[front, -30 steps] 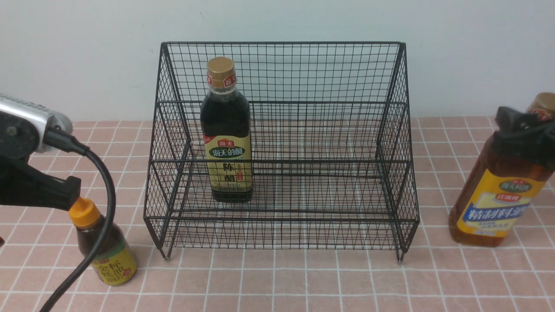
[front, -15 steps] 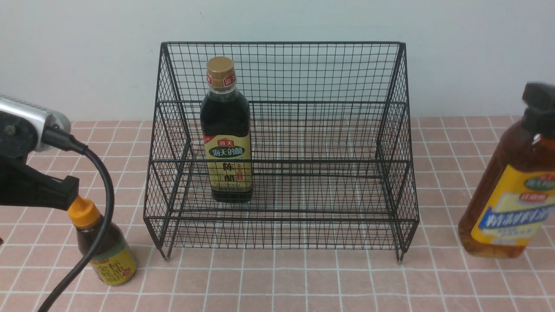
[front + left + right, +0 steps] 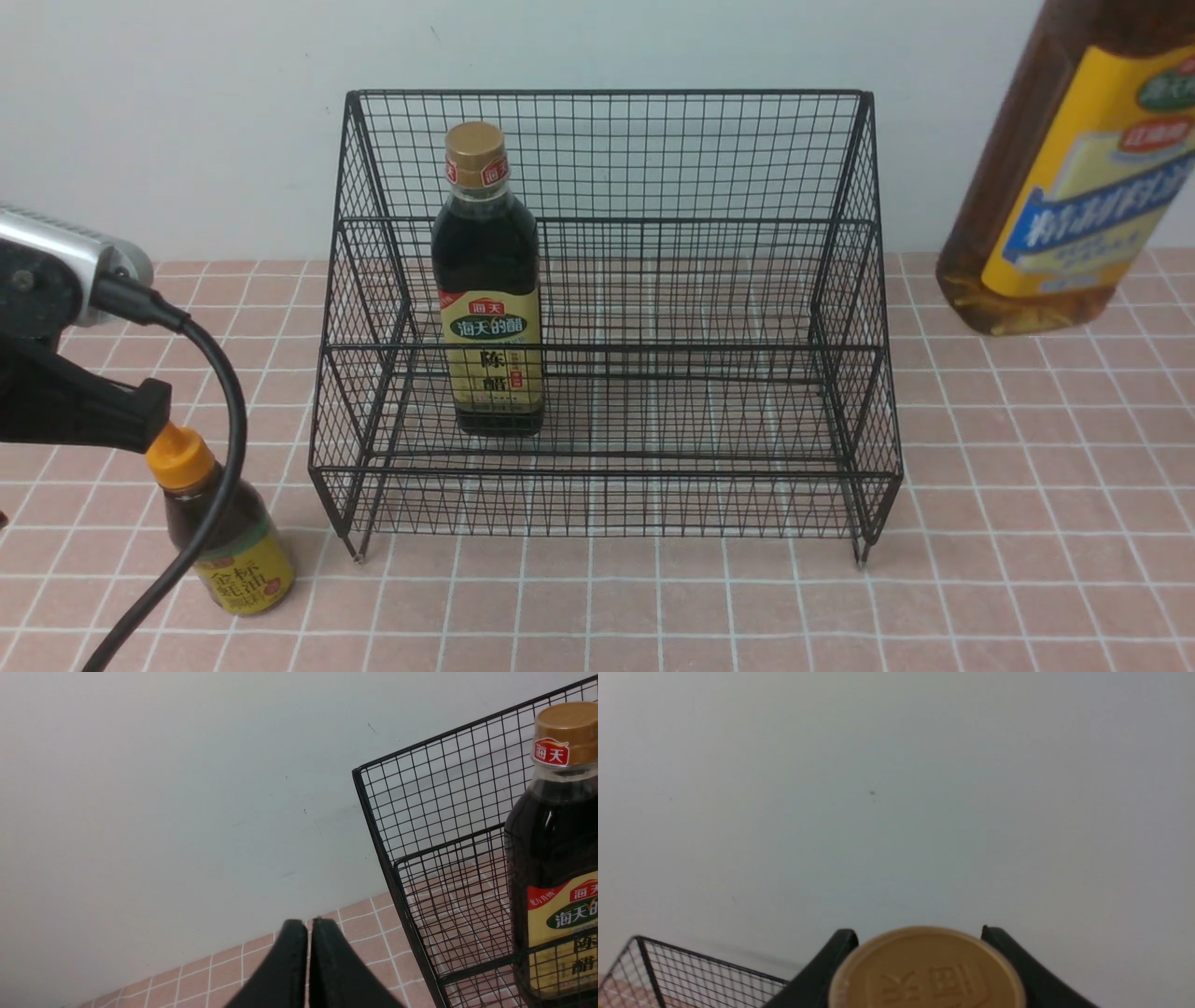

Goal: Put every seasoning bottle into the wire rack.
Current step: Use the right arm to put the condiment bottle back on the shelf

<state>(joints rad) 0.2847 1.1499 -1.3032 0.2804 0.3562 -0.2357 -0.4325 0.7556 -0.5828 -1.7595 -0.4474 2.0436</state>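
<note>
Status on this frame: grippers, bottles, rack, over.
Left gripper shut, empty. Right gripper shut on amber bottle, airborne right of wire rack. Tall dark bottle racked; small squeeze bottle on table. No obstruction seen.

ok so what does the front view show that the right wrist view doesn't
Only the front view: the tall dark bottle standing in the wire rack, the small squeeze bottle on the tiled table left of the rack, and the labelled body of the amber bottle, up in the air on the right. Only the right wrist view: that bottle's gold cap between the fingers of the right gripper. Both share the amber bottle, part of the rack and the pale wall.
</note>
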